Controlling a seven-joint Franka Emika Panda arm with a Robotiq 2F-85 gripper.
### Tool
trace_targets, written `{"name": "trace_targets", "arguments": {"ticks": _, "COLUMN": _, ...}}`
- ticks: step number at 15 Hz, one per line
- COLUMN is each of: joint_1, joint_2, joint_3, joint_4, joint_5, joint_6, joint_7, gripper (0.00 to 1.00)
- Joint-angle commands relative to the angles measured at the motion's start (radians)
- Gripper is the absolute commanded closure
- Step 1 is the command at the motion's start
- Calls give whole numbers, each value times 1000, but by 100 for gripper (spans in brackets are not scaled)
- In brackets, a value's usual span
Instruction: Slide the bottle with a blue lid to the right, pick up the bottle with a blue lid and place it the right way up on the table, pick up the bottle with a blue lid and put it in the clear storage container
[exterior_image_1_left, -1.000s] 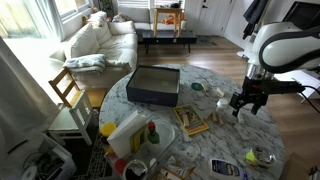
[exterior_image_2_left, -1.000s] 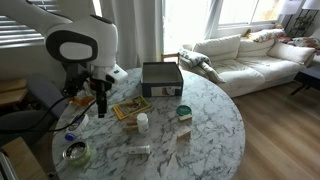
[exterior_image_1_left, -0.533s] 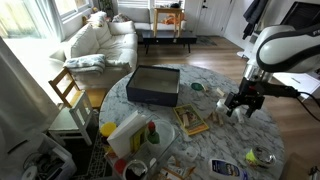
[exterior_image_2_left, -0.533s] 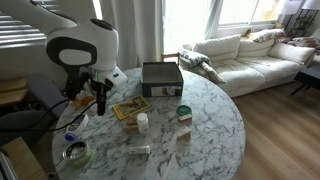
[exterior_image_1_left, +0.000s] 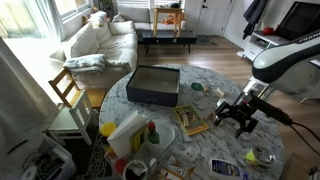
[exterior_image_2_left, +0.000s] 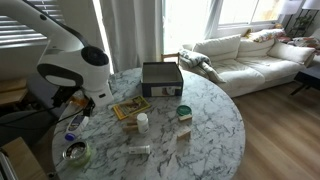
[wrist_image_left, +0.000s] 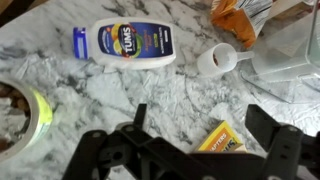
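The bottle with a blue lid (wrist_image_left: 125, 45) lies on its side on the marble table; it is white with a dark label, and its cap points left in the wrist view. It also shows in both exterior views (exterior_image_1_left: 228, 168) (exterior_image_2_left: 75, 121). My gripper (wrist_image_left: 200, 125) is open and empty, hovering above the table with the bottle beyond its fingertips. In an exterior view the gripper (exterior_image_1_left: 238, 117) hangs over the table's edge area, short of the bottle. A clear plastic container (wrist_image_left: 290, 50) shows at the right edge of the wrist view.
A jar (wrist_image_left: 20, 115) (exterior_image_1_left: 262, 156) lies near the bottle. A small white cup (wrist_image_left: 213, 60) (exterior_image_2_left: 142, 122) stands beside the clear container. A yellow box (wrist_image_left: 225, 135) lies under the gripper. A dark box (exterior_image_1_left: 153, 85) (exterior_image_2_left: 161, 78) and a book (exterior_image_1_left: 190, 122) sit mid-table.
The arm has swung down and towards the near side of the table, bringing the open gripper lower and closer to the lying bottle. The objects have not moved.
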Motion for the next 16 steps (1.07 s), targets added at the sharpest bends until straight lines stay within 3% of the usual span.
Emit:
{"name": "trace_targets", "arguments": {"ticks": 1, "joint_1": 13, "joint_2": -49, "joint_3": 20, "joint_4": -108, "joint_5": 168, "joint_6": 19, "joint_7": -1, "gripper": 0}}
{"name": "trace_targets", "arguments": {"ticks": 6, "joint_1": 26, "joint_2": -99, "joint_3": 64, "joint_4": -211, "joint_5": 148, "joint_6": 2, "joint_7": 55, "gripper": 0}}
{"name": "trace_targets", "arguments": {"ticks": 7, "joint_1": 23, "joint_2": -43, "joint_3": 68, "joint_4": -150, "joint_5": 113, "joint_6": -13, "joint_7": 86, "gripper": 0}}
{"name": "trace_targets", "arguments": {"ticks": 11, "joint_1": 16, "joint_2": -50, "joint_3": 80, "joint_4": -148, "joint_5": 34, "joint_6": 16, "joint_7": 208, "gripper": 0}}
{"name": "trace_targets", "arguments": {"ticks": 16, "joint_1": 32, "joint_2": -26, "joint_3": 71, "joint_4": -142, "joint_5": 58, "joint_6": -71, "joint_7": 52, "gripper": 0}}
